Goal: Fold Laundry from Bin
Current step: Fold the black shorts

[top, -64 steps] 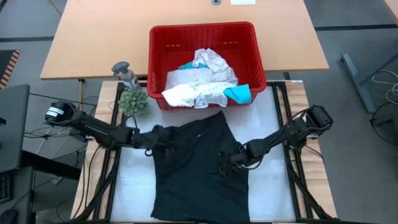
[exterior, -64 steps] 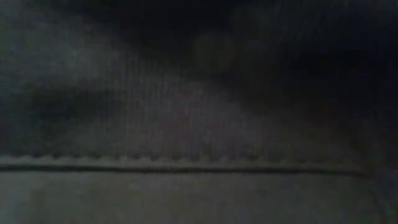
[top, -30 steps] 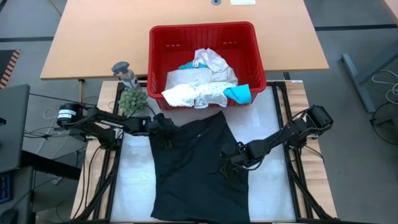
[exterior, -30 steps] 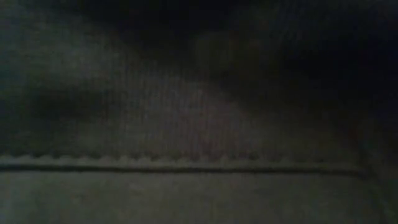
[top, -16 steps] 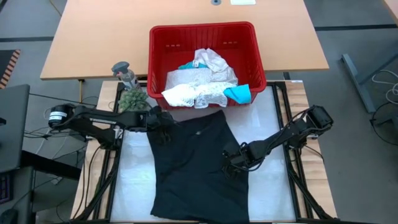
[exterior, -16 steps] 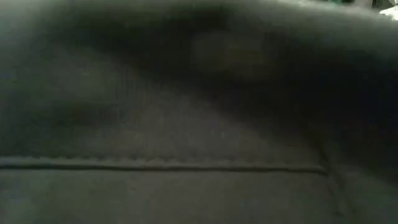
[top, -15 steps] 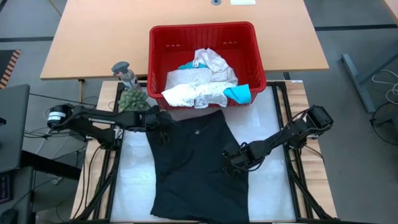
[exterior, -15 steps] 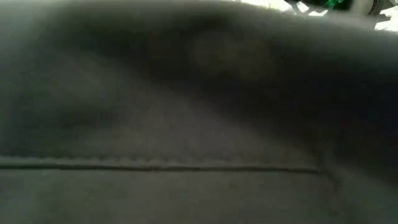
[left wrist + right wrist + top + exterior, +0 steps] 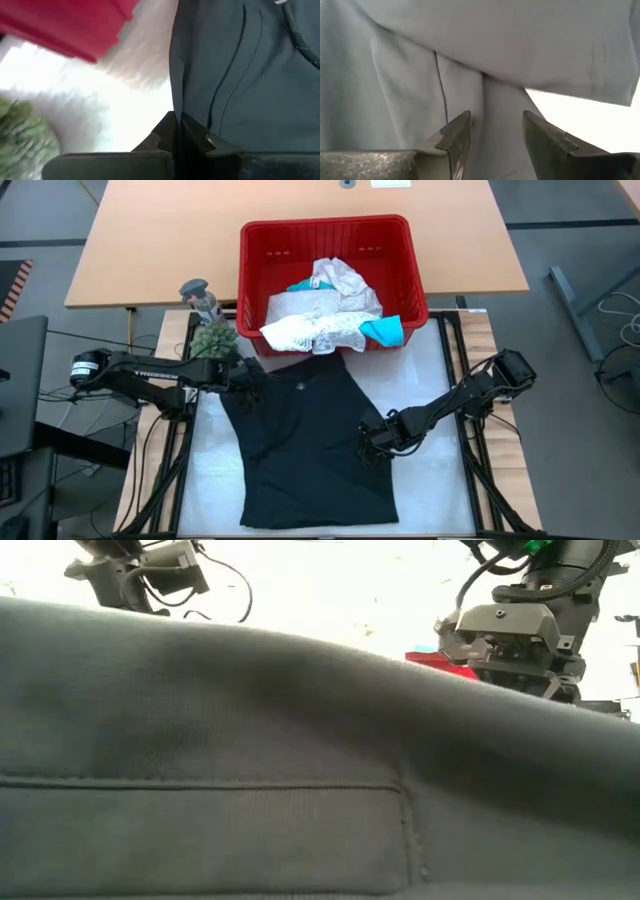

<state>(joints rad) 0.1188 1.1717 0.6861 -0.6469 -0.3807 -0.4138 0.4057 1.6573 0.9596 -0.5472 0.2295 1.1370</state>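
Note:
A black garment point(image 9: 305, 440) lies spread on the white mat point(image 9: 430, 480), and in the low view it point(image 9: 250, 760) fills the foreground. My left gripper point(image 9: 250, 377) is shut on its far left corner. My right gripper point(image 9: 372, 445) stands open at the garment's right edge, with a ridge of cloth point(image 9: 495, 105) between its fingers. Behind the mat, the red bin point(image 9: 325, 223) holds white lacy laundry point(image 9: 315, 315) and a teal piece point(image 9: 382, 330). My left gripper pinches the black garment's far left edge point(image 9: 175, 107) between its two shut fingers, slanting down from the table's left. That corner is raised and the cloth runs from it across the mat. My right gripper's fingers point(image 9: 457, 135) straddle a cloth ridge; I cannot tell whether they touch it.
A small green plant point(image 9: 214, 340) and a spray bottle point(image 9: 200, 298) stand at the mat's far left corner, close to my left gripper. The bin sits on the edge of a wooden table point(image 9: 150, 240). Bare mat lies to the right of the garment.
My left gripper has gone toward the table's far left with the garment's corner. The far left part of the garment has been drawn out to the left. In the low view the cloth has sunk, so the room shows above it. The right edge has stayed put.

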